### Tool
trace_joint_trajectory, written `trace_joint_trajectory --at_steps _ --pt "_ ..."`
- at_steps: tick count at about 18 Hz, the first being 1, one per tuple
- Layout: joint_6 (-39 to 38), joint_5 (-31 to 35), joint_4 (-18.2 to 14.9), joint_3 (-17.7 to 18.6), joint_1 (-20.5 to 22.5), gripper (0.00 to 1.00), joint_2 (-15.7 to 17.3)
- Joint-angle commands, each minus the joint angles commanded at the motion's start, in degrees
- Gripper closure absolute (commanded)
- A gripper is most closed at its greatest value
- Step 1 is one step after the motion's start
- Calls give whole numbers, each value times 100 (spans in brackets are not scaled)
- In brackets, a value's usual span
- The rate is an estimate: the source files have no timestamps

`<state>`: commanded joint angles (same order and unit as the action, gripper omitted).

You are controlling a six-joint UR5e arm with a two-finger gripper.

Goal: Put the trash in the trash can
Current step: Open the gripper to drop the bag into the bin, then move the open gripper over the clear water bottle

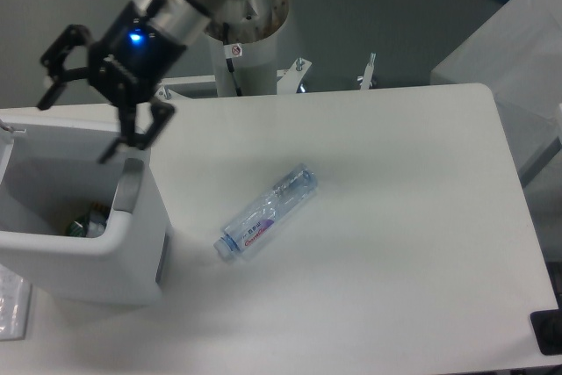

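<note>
My gripper (75, 129) hangs spread and empty over the bin (132, 248) at far left. The bottle (267, 212) lies mid-table. Inside the bin, only green-white scraps show; the wrapper is indistinct.

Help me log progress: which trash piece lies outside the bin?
The water bottle, lying on its side on the table; other scraps sit inside the trash can.
</note>
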<state>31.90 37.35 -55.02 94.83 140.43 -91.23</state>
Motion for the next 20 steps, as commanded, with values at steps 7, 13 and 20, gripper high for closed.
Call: trace_joint_trajectory --at_steps 7,13,20 --pt "1369 1139 27 18 494 0 -290" --pt "1783 2591 -87 342 432 0 -606" --pt "1890 3865 -219 501 -296 0 -1317"
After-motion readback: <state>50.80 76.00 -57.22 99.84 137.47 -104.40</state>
